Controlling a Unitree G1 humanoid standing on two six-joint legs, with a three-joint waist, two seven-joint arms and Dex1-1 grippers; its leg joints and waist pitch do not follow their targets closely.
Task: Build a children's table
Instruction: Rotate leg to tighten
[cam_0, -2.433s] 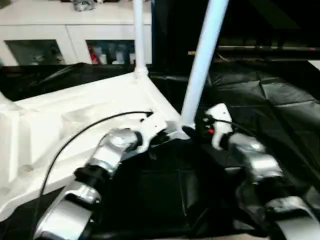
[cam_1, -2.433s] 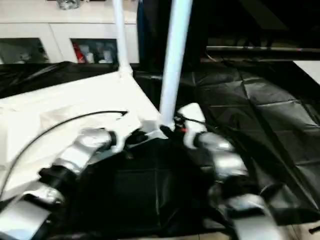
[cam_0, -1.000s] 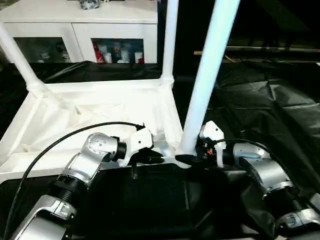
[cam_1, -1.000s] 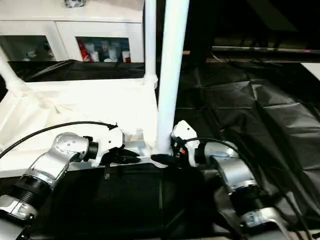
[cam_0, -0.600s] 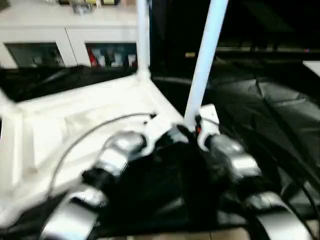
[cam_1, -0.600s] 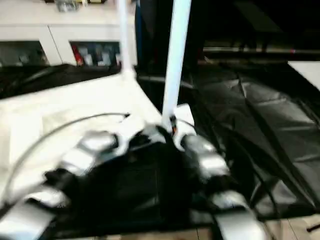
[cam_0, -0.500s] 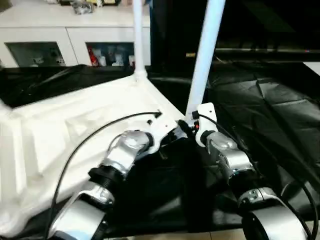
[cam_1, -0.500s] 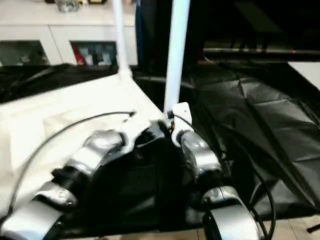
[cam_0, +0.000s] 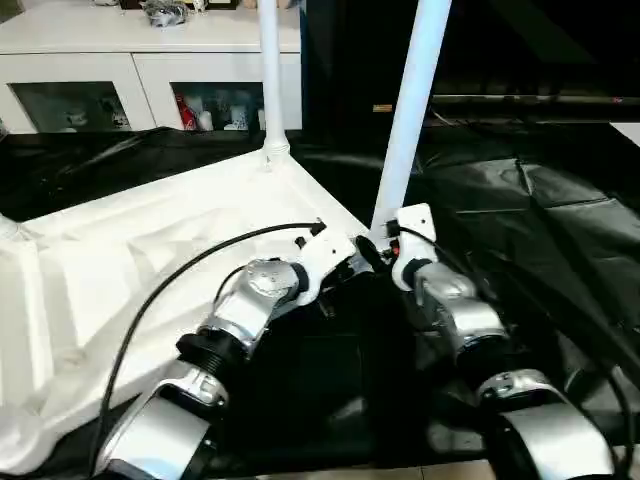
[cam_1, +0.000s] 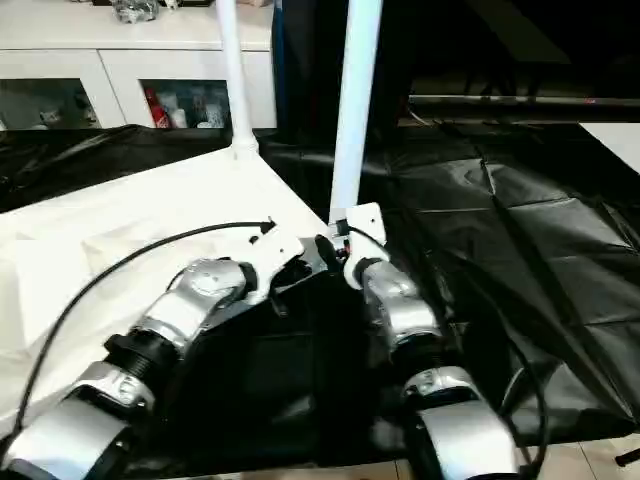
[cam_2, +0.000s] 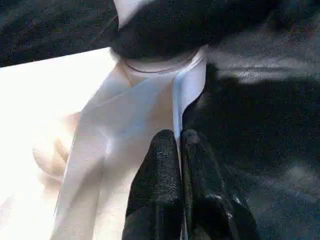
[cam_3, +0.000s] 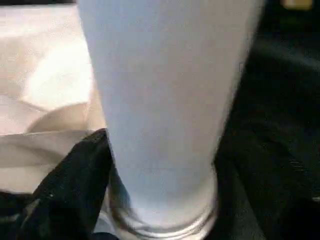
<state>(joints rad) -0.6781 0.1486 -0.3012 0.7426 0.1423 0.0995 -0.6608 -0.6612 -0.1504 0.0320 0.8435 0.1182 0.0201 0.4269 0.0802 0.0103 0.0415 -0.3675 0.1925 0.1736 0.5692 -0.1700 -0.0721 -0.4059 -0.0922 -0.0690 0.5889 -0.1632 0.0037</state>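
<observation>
Tabletop (cam_0: 150, 260) lies upside down on black sheeting. Left end effector (cam_2: 178, 150) pinches its rim beside the corner socket; right end effector (cam_3: 150, 200) is clamped round the leg (cam_0: 405, 130) standing there. Best push straight down, twisting gently, keeping the leg plumb.

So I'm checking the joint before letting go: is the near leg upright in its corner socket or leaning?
Upright. The near leg rises nearly straight from the tabletop corner; whether it is fully seated, cannot tell.
</observation>
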